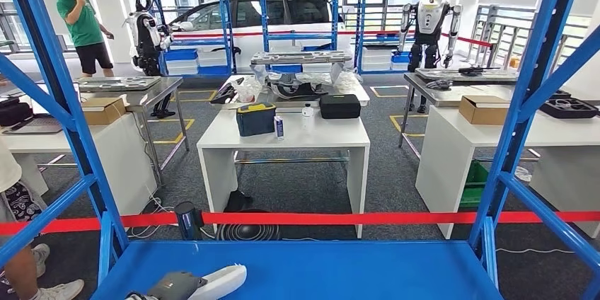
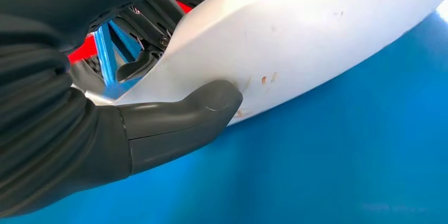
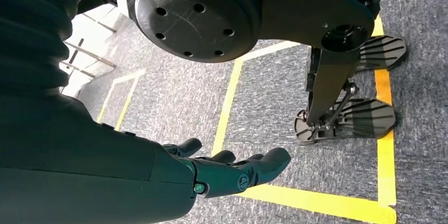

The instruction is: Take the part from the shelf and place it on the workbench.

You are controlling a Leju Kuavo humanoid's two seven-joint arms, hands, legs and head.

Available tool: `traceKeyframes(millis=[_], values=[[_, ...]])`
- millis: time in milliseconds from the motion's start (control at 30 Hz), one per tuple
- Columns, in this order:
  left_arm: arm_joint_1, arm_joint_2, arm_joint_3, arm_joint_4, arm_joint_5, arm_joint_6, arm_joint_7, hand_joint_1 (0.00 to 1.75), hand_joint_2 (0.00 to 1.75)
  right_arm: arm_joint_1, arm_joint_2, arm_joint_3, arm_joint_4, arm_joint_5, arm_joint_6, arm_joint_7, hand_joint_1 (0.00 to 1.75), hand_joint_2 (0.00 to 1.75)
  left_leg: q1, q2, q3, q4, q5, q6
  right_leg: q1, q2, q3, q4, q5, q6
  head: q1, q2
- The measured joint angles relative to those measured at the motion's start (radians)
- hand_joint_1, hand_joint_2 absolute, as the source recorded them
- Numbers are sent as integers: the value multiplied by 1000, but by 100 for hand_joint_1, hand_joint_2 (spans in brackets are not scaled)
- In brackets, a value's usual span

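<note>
Lay at the shelf's (image 1: 339, 272) near left corner, white part (image 1: 221, 282), with left hand (image 1: 173, 286) wrapped on its end, thumb (image 2: 185, 118) pressed under the curved rim, dark fingers over the top. Looked a smooth, stiff, probably light moulded shell, likely slippery, best taken across that narrow end; showed no readable label, just small rusty flecks. Hung right hand (image 3: 222, 171) low over carpet, fingers loosely spread, holding nothing.

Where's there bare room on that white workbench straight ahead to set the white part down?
The white workbench is bare along its front edge and left side, before the dark blue case. The back is crowded: case, two bottles, black box. The left hand grips the white part on the blue shelf.
</note>
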Motion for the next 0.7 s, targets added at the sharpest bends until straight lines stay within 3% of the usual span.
traceKeyframes(millis=[133, 267, 467, 600, 700], values=[[9, -4, 133, -73, 168, 168, -10, 175, 175, 1, 0, -2, 0, 4, 0, 0, 0, 175, 0, 0, -2, 1, 0, 0, 0, 0, -2, 0, 0, 0, 0, 0], [22, -5, 273, -176, 321, 195, -93, 175, 175, 2, 0, -3, 0, 10, 0, 2, 0, 175, 0, 0, -1, 1, -1, 0, 0, 2, -1, 0, 0, 0, 0, 0], [172, 10, 459, -581, 506, 241, -121, 175, 175, 7, 0, -8, 0, 18, 0, 3, 0, 175, -1, 1, -1, 1, -3, 0, 0, 3, -1, 0, -2, 1, 0, 0], [291, 23, 546, -838, 642, 214, -145, 175, 175, 15, -1, -8, 0, 21, 0, 1, 0, 175, -1, 1, -1, 1, -6, 0, 0, 4, -1, 0, -4, 1, 0, 0], [380, 50, 597, -986, 813, 97, -168, 175, 175, 16, -2, -8, 0, 24, 0, -2, 0, 175, -1, 2, 0, 0, -7, 0, 0, 4, 1, 0, -5, 1, 0, 0]])
